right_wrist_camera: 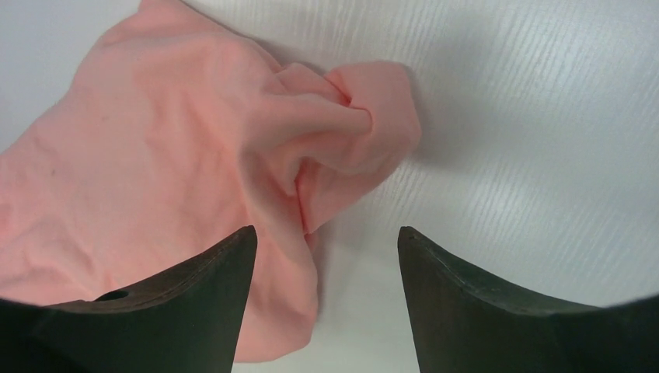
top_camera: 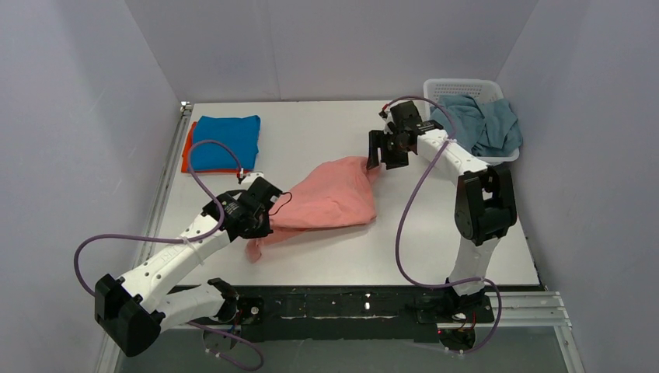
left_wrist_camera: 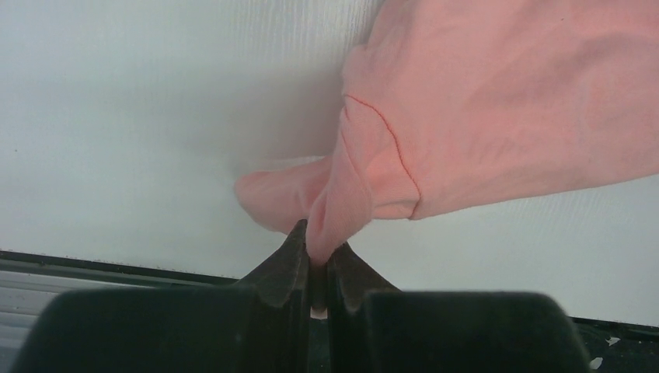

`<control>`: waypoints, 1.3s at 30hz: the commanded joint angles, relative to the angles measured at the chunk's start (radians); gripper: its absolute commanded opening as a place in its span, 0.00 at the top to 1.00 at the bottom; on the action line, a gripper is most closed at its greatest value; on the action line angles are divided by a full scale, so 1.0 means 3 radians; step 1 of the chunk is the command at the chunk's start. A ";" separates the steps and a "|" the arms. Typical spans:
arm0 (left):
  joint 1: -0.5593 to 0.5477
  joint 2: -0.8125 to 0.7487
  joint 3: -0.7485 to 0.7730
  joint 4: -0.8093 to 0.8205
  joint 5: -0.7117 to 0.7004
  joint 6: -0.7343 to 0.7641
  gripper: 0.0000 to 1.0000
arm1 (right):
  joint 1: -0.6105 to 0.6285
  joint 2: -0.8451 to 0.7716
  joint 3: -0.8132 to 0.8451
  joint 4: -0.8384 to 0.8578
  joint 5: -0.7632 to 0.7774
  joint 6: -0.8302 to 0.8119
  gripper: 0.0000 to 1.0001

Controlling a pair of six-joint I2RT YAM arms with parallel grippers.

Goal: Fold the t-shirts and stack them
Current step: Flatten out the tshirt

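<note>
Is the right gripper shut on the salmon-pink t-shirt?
No, the right gripper hangs with jaws wide apart over a bunched corner of the salmon-pink t-shirt, gripping nothing.

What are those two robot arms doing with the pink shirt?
They are trying to fold it. The left gripper is pinching one end of the pink t-shirt, which lies crumpled on the table. The right gripper is open, just above the other end. A blue t-shirt lies folded on an orange t-shirt at the far left, and a grey-blue t-shirt sits in the white basket.
</note>
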 commanded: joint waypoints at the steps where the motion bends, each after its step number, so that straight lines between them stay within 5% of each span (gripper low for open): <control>1: 0.0050 -0.0043 -0.0092 -0.0290 -0.0025 -0.0011 1.00 | 0.0096 0.0048 0.0272 0.0036 0.0179 0.0259 0.25; 23: 0.0210 -0.0032 -0.0249 -0.0190 0.0099 -0.0029 1.00 | 0.0213 0.1064 0.0989 -0.0033 0.0085 0.1171 0.33; 25: 0.0221 -0.0042 -0.0261 -0.0197 0.0090 -0.0035 1.00 | 0.0265 0.1136 0.1035 -0.0078 0.0148 0.1160 0.39; 33: 0.0266 -0.0153 -0.0175 -0.0274 -0.0067 -0.0003 1.00 | 0.0308 0.0734 0.0986 -0.0172 0.0837 0.1070 0.95; 39: 0.0279 -0.0419 0.0277 -0.0331 -0.0471 0.0242 1.00 | 0.0308 -0.0072 0.0968 -0.0332 0.1088 0.0759 0.99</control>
